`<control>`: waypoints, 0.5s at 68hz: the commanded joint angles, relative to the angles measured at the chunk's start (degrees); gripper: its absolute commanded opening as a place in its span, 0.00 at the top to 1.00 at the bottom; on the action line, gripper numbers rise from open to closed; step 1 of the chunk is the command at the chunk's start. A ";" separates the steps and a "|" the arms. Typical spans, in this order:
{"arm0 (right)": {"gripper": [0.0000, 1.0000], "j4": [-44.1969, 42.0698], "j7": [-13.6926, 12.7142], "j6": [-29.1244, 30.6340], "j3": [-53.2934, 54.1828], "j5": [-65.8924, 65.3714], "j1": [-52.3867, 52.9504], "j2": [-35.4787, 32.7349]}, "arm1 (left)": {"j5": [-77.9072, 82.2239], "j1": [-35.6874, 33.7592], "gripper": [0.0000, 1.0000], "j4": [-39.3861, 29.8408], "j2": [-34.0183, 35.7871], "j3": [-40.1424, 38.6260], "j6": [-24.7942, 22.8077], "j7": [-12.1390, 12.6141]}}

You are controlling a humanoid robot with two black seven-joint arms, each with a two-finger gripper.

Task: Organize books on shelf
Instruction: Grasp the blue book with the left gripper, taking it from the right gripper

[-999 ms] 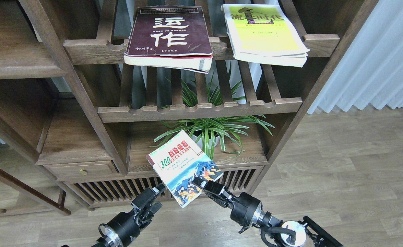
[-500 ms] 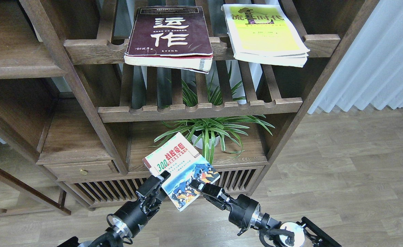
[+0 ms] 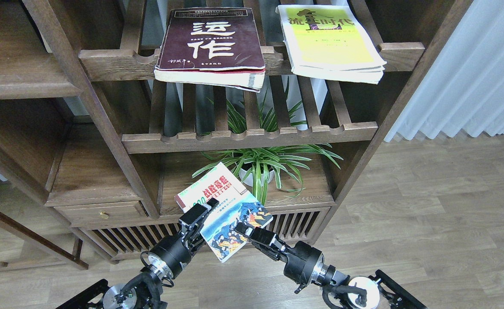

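The right pincer (image 3: 244, 228) grips the lower edge of the small white paperback with a blue illustrated cover (image 3: 226, 210). The left pincer (image 3: 202, 210) covers its green "300" mark; whether it clamps, I cannot tell. Behind stands a potted spider plant (image 3: 262, 165). Above, on slatted racks (image 3: 252, 137), lie the maroon paperback (image 3: 211, 43) reading "运作" and the lime-yellow white-bordered paperback (image 3: 331, 43).

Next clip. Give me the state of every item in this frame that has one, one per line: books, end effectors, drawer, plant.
Maroon book: lying flat on the upper slatted rack, overhanging its front rail.
Lime-yellow book: flat on the same rack, right of the maroon one.
"300" book: held in the air, tilted.
Right end effector: shut on the "300" book's lower right edge.
Left end effector: at the book's left edge, grip unclear.
Drawer: closed.
Potted plant: upright.
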 commanded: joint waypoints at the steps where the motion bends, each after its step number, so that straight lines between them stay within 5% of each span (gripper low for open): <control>1: 0.97 -0.03 -0.04 0.00 -0.97 -0.18 -0.10 0.00 | 0.17 -0.71 0.57 -0.02 0.01 0.28 0.00 0.00; 14: 0.97 -0.03 0.05 0.00 -1.15 -0.18 -0.19 0.00 | 0.09 -0.71 0.92 -1.17 0.01 0.64 0.00 -0.17; 32: 0.95 -0.03 0.05 0.00 -1.06 -0.18 -0.10 0.00 | 0.09 -1.42 1.00 -1.78 0.01 0.29 0.00 0.18; 34: 0.88 -0.30 0.13 0.00 -1.06 -0.18 -0.01 0.00 | 0.09 -1.59 1.00 -1.78 0.01 0.72 0.00 0.62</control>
